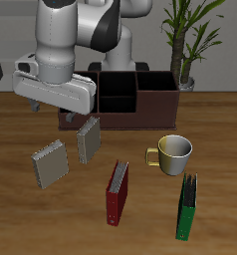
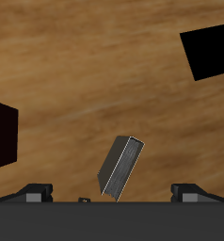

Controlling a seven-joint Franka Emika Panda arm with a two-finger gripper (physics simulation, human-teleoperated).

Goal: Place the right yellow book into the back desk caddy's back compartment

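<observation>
Below, the squarish grey-tan right yellow book (image 2: pixel 120 167) stands tilted on woodgrain.

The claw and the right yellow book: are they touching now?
Apart. The wrist view shows the right yellow book standing on the table with wood visible around it, ahead of the open claw, whose fingers are both clear of it.

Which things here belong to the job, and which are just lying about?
Belonging to the job: right yellow book, back desk caddy, back compartment.

Just lying about: other grey-tan book, red book, green book, mug, potted plant.
</observation>
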